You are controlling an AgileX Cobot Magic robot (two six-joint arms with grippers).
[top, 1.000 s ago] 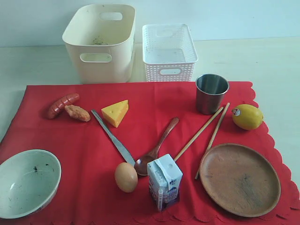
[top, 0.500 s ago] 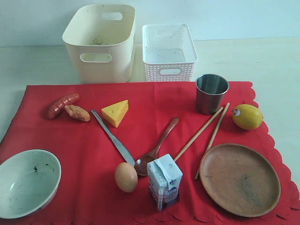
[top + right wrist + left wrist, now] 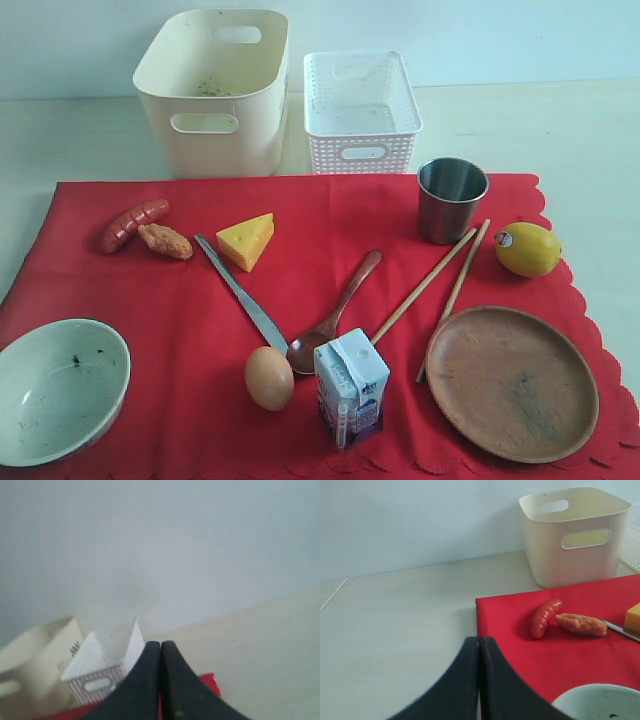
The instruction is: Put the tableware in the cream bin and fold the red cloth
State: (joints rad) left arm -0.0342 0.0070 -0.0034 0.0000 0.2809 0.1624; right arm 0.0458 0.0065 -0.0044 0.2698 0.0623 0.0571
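The red cloth lies flat with everything on it. A pale bowl sits at the front left, a steel cup at the back right, a brown plate at the front right. A knife, a wooden spoon and chopsticks lie in the middle. The cream bin stands behind the cloth. No arm shows in the exterior view. My left gripper is shut and empty over the cloth's corner, near the bowl. My right gripper is shut and empty, high up.
A white perforated basket stands right of the cream bin. On the cloth lie a sausage, a fried piece, cheese, an egg, a milk carton and a lemon.
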